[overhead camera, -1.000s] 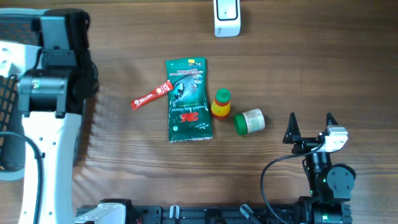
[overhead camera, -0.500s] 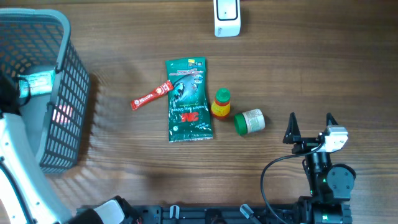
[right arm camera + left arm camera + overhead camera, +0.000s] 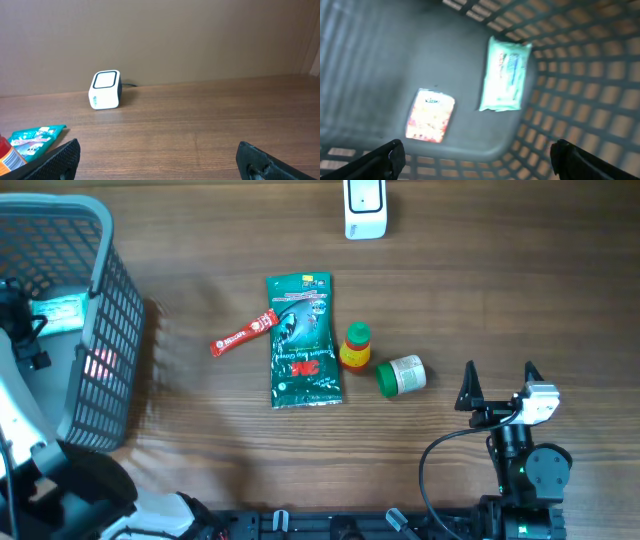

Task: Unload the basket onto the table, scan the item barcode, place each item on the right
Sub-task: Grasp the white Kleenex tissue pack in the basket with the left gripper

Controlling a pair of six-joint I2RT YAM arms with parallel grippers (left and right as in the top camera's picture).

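Observation:
The white barcode scanner [image 3: 365, 208] stands at the table's far edge, and the right wrist view shows the scanner [image 3: 105, 90] against the wall. Mid-table lie a green 3M packet [image 3: 303, 340], a red sachet [image 3: 243, 333], a yellow bottle with a green cap [image 3: 355, 347] and a white jar with a green lid [image 3: 402, 375]. My right gripper [image 3: 498, 380] rests open near the front right, with nothing between its fingers [image 3: 160, 155]. My left gripper [image 3: 480, 155] hangs open and empty over the grey basket [image 3: 580, 75], which holds a pale green packet [image 3: 504, 74] and an orange-red packet [image 3: 430, 116].
The mesh basket [image 3: 110, 330] fills the table's left side, with the white left arm [image 3: 20, 420] beside and below it. A black cable [image 3: 450, 442] loops by the right arm's base.
The left arm, which covered the basket a second ago, has drawn back toward the lower left and uncovered it. The right arm and the table items have not moved.

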